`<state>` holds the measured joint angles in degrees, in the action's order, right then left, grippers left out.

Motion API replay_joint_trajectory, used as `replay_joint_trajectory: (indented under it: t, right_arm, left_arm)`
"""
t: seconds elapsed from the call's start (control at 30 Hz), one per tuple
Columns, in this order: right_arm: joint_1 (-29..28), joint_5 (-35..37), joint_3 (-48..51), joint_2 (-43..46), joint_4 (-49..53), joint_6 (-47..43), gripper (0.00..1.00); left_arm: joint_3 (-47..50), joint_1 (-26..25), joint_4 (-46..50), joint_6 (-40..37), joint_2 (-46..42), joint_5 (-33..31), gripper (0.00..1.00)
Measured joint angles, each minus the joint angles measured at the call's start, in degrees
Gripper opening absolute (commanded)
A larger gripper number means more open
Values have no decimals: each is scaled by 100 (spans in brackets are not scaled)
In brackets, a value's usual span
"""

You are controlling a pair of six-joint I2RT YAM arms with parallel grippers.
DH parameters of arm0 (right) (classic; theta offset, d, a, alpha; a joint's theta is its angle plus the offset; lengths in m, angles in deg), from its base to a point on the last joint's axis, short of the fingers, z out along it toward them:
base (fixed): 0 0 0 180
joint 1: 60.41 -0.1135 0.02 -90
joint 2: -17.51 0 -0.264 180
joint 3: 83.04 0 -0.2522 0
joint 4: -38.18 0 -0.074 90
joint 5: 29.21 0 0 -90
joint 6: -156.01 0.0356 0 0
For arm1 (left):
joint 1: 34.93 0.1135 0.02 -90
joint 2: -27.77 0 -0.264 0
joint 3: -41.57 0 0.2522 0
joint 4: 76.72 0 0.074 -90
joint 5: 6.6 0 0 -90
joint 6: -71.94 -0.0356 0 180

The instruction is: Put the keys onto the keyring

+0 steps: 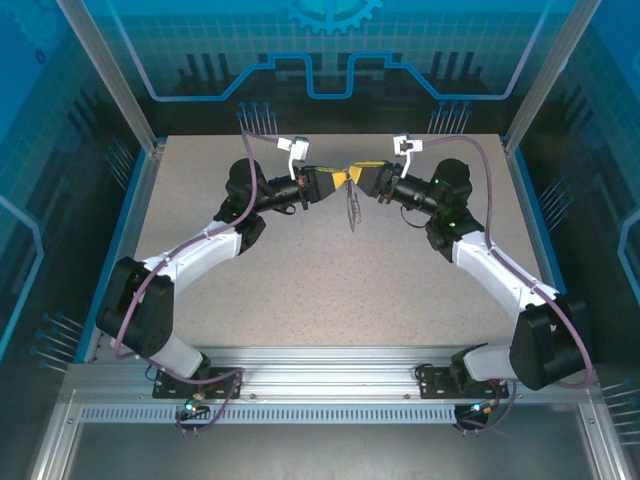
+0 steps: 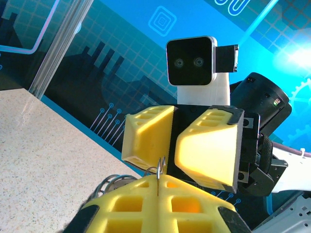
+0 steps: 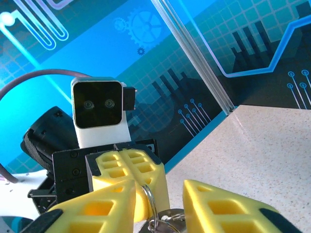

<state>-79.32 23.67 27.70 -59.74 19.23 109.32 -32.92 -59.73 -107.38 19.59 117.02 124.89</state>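
The left claw, yellow fingers pressed together, pinches the dark grey oval metal keyring by its top, so the loop and its thin chain dangle above the speckled grey counter. The right claw faces it, fingers spread either side of the ring. This looks like a handover, though I can't pick out the small key. Next, the right claw closes on the ring and the left claw lets go.

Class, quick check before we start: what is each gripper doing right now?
Left gripper: closed on the keyring.
Right gripper: open, its jaws standing either side of the keyring.
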Motion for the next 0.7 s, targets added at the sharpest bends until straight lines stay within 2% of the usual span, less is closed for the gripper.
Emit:
replay_joint_trajectory:
  t: [0.13,0.27,0.5,0.7]
  right_arm:
    - [-31,-2,118,4,2,-4,36]
    - [-59,-2,197,4,4,2,33]
    - [-105,-9,205,22,-57,13,12]
    - [-107,-48,205,55,-96,24,3]
  left_arm:
    - [0,0,0,0,0,0,0]
    - [0,0,2,0,0,0,0]
    - [0,0,48,-2,0,-4,0]
    - [0,0,57,-2,-4,-9,0]
